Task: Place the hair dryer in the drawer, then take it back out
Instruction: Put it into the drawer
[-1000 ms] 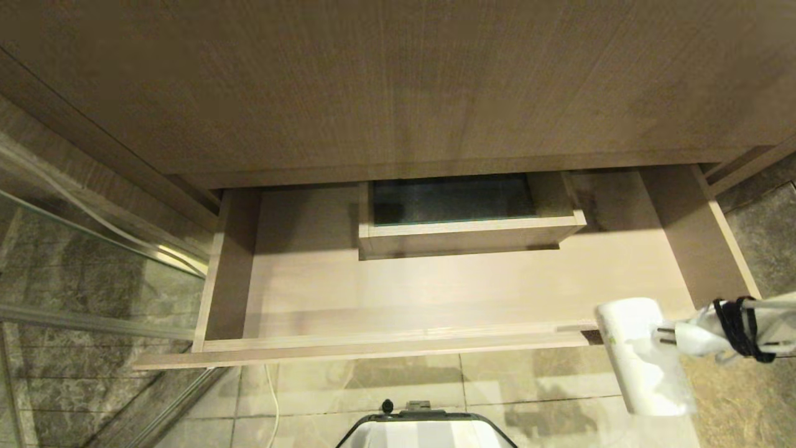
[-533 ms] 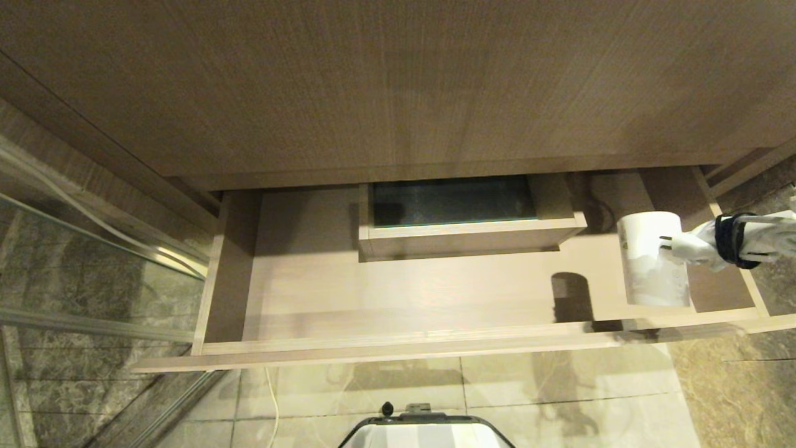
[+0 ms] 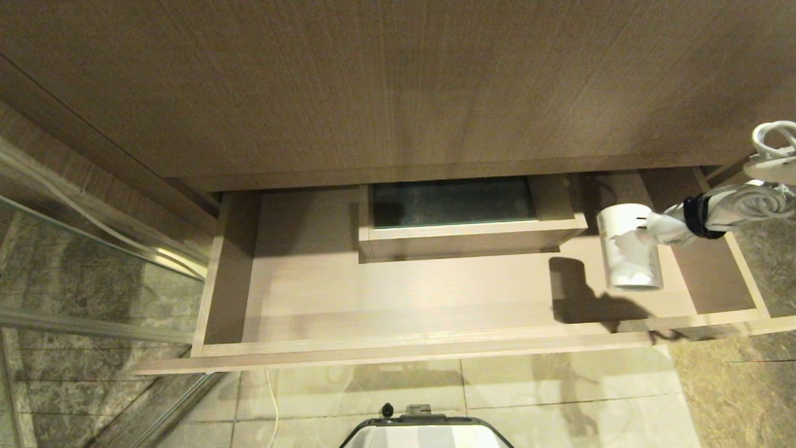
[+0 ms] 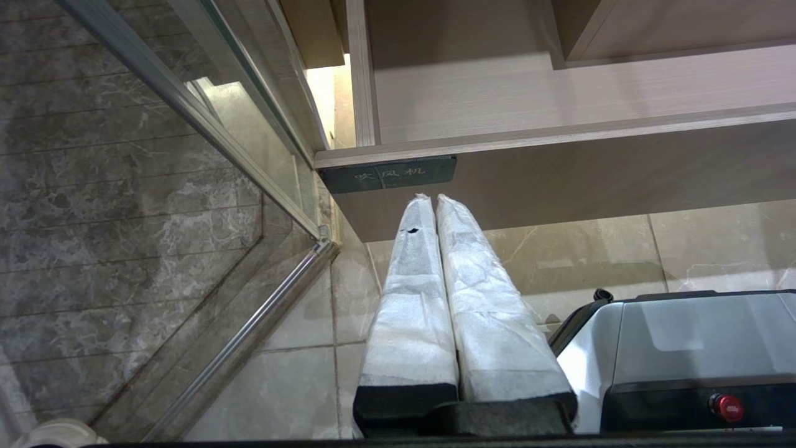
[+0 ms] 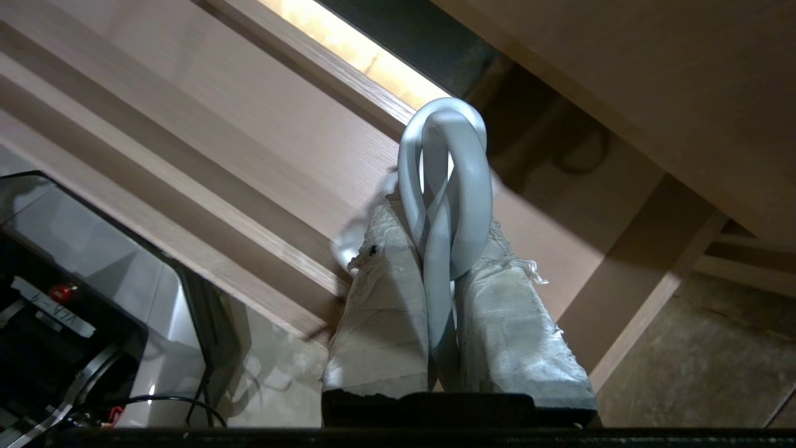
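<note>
**Hair dryer hanging over the right end of the open drawer**

I am holding the hair dryer (image 3: 629, 256) above the right end of the drawer (image 3: 398, 292), with my right end effector (image 5: 443, 249) closed on the grey-white cord (image 5: 444, 186). In my right wrist view the cord is looping up between my two padded fingers (image 5: 373, 311), which are pinching it from both sides. In the head view the white barrel is hanging just right of the boxed cut-out (image 3: 469, 214) at the drawer's far middle, its round end facing the near side, and it is casting a dark shadow on the drawer floor to its left. I cannot tell whether the barrel is touching the floor. The white plug (image 3: 662, 229) is sitting against the barrel's far end, and a black band (image 3: 695, 218) is binding the bundled cord beside it, which is running off toward the right edge of the view.

The drawer is standing pulled out, its flat front nearest to me above the tiled floor (image 3: 559, 398).

My left end effector (image 4: 433, 205) is resting low by the drawer's left front corner, its wrapped fingers pressed together on nothing, pointing at a small dark label (image 4: 388, 174) on the drawer front. A glass shower panel (image 4: 186, 124) is standing to the left.
</note>
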### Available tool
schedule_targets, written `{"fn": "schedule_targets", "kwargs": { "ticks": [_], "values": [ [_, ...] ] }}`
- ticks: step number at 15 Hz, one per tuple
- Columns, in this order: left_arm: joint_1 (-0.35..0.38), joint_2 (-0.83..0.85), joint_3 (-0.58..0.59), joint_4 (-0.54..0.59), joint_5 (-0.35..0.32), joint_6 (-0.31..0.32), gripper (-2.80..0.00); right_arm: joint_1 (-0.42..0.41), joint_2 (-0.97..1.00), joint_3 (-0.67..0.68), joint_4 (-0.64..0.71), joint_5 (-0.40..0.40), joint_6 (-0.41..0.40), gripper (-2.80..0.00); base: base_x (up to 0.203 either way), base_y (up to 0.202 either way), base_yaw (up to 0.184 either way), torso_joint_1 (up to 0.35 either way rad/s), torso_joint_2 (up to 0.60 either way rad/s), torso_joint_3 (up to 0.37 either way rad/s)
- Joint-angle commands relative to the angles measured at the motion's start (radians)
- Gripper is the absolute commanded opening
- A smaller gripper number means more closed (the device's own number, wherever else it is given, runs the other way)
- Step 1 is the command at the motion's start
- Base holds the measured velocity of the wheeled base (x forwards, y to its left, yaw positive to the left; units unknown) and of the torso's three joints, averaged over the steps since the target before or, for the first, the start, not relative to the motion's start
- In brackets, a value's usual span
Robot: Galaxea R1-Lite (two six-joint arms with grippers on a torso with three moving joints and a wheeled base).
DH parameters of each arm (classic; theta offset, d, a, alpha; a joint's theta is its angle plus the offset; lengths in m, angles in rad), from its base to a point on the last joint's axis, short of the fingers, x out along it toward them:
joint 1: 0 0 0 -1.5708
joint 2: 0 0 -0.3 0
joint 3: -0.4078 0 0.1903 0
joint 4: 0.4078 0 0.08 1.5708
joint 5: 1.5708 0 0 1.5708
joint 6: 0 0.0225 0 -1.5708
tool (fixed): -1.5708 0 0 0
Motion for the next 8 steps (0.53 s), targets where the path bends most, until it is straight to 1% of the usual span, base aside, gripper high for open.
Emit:
{"fn": "schedule_targets", "kwargs": {
  "ticks": [1,8],
  "values": [
    [0.002,0.000,0.002,0.000,0.000,0.000,-2.80,-0.022,0.047,-0.008,0.009,0.002,-0.006,-2.80,0.000,0.000,0.000,0.000,0.00,0.000],
    [0.001,0.000,0.001,0.000,0.000,0.000,-2.80,-0.025,0.148,-0.009,-0.003,0.000,-0.008,-2.80,0.000,0.000,0.000,0.000,0.00,0.000]
  ]
}}
